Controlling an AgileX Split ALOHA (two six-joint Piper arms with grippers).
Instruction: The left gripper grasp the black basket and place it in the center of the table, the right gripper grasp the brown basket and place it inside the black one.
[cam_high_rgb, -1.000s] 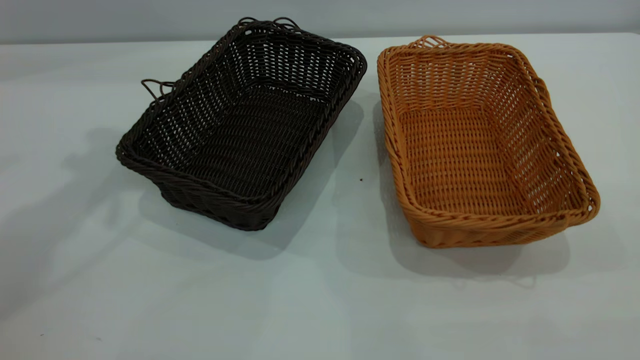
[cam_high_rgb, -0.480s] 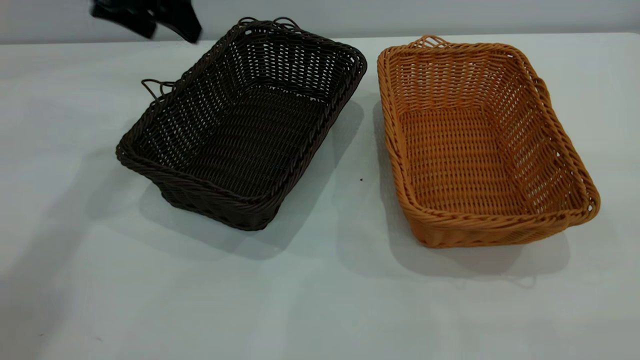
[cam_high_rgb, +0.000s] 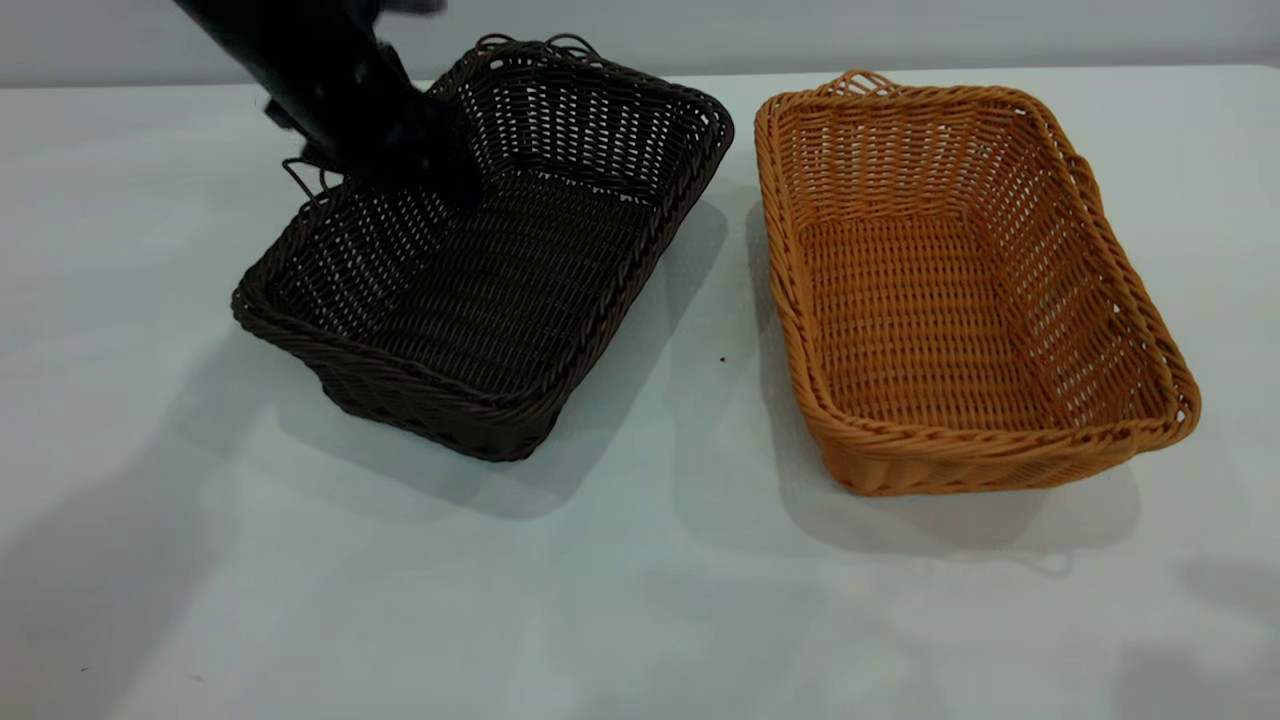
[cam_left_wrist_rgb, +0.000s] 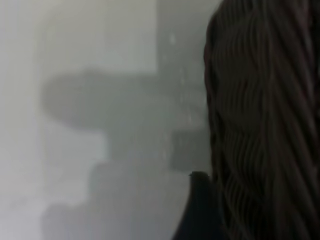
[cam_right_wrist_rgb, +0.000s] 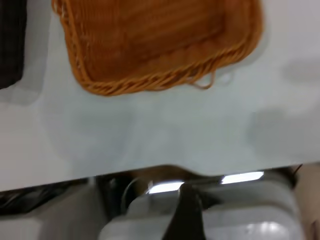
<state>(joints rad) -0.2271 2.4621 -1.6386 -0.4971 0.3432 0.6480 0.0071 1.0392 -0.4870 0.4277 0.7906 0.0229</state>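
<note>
- The left gripper (cam_high_rgb: 425, 165) hangs as a blurred dark shape over the far-left long rim of the black basket (cam_high_rgb: 500, 270), its tip down against the inside of that wall; whether its fingers are spread or clenched cannot be told.
- Beneath and toward the near side of that claw, the black basket sits on the table (cam_high_rgb: 620, 600), angled, with wire loops at its far end and partway along its left long side just beside the claw.
- In the left wrist view the dark woven wall (cam_left_wrist_rgb: 265, 120) fills one side, close to the camera, beside pale tabletop.
- The brown basket (cam_high_rgb: 960, 290) stands well apart from the left claw, to its right, close beside the black one but not touching.
- The right wrist view shows the brown basket's (cam_right_wrist_rgb: 160, 45) braided end rim and loop ahead on the tabletop; the right gripper's fingers cannot be made out.
</note>
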